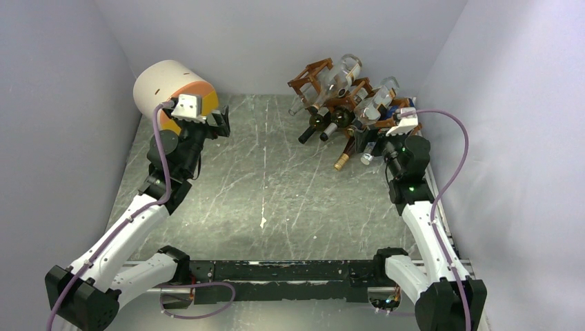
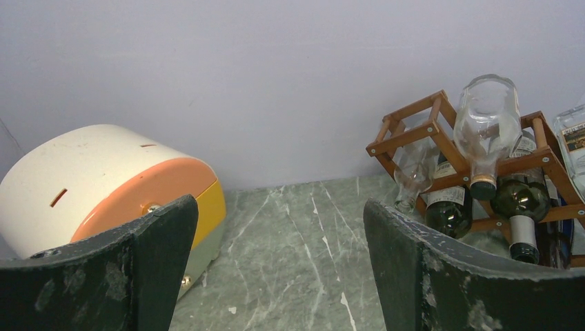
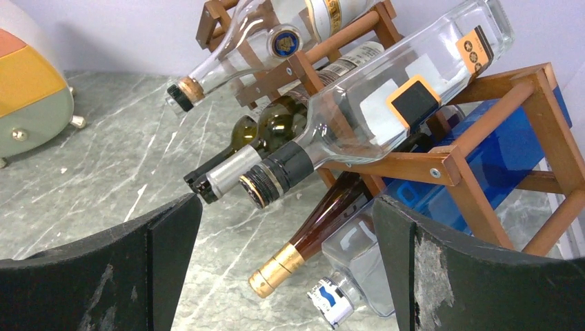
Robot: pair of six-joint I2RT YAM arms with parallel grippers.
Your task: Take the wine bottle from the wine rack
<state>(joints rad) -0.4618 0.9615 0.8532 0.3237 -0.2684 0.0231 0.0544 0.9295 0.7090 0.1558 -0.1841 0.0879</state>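
The reddish-brown wooden wine rack (image 1: pixel 301 81) stands at the back right and holds several bottles, necks pointing forward-left. It also shows in the left wrist view (image 2: pixel 403 136) and the right wrist view (image 3: pixel 400 167). A dark wine bottle with a gold foil neck (image 3: pixel 303 252) lies in a bottom cubby, its neck reaching the table (image 1: pixel 341 163). My right gripper (image 1: pixel 397 134) is open and empty right in front of the rack (image 3: pixel 286 214), with that neck between its fingers' line of view. My left gripper (image 1: pixel 196 116) is open and empty (image 2: pixel 277 227), far left of the rack.
A white-and-orange cylinder (image 1: pixel 169 86) lies at the back left, beside my left gripper (image 2: pixel 103 179). In the rack are also a clear bottle with a black cap (image 3: pixel 359 117), a green bottle with a silver neck (image 3: pixel 234 169) and a clear blue-capped bottle (image 3: pixel 345 289). Grey walls close three sides.
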